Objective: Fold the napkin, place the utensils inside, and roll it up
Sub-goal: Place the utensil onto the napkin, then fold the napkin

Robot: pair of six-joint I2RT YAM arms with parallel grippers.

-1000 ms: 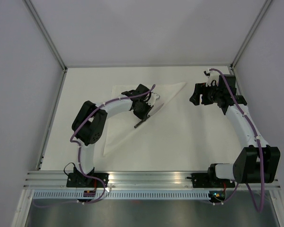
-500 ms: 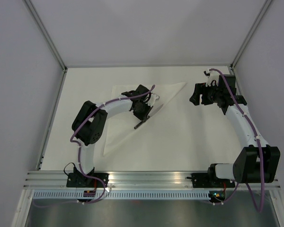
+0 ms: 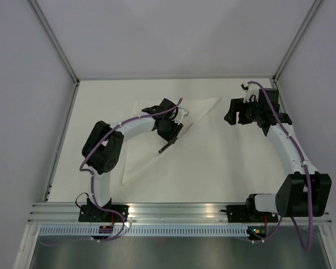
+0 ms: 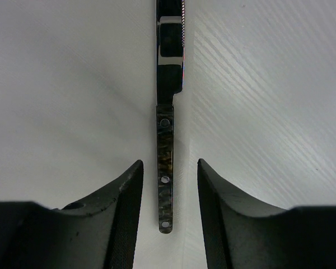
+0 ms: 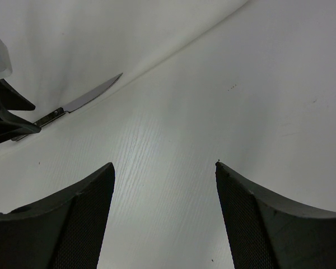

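Top view: the napkin (image 3: 200, 107) lies folded into a triangle on the white surface (image 3: 235, 168), left of centre. 1 knife (image 3: 167, 147) rests along its diagonal edge, beneath the left gripper (image 3: 173, 130). The right gripper (image 3: 231, 116) hangs well apart, near the right wall.

Left wrist: the jaws stand apart, 1 on each side of the knife's 3-rivet handle, with a gap on both sides.

Right wrist: the jaws stand wide apart over bare surface, holding nothing.
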